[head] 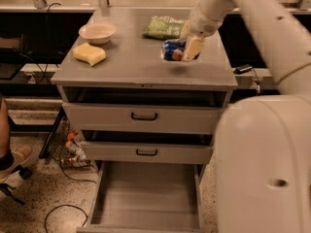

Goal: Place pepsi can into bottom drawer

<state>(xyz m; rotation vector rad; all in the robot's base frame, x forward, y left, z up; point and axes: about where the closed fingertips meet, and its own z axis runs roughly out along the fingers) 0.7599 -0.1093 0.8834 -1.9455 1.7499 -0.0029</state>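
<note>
The pepsi can (172, 50), blue with a red and white logo, lies on its side between the fingers of my gripper (186, 43) over the right part of the grey cabinet top (126, 62). It seems raised just off the top, with a shadow beneath it. The cream fingers (193, 48) are closed on the can's right end. The bottom drawer (146, 193) is pulled out wide at the foot of the cabinet, its flat grey floor bare, well below and in front of the can.
A green chip bag (163, 27) lies just behind the can. A white bowl (97, 32) and a yellow sponge (90, 53) sit at the left. Two upper drawers with black handles (144, 116) stand slightly ajar. A person's foot (12, 161) and cables (58, 212) are on the floor at left.
</note>
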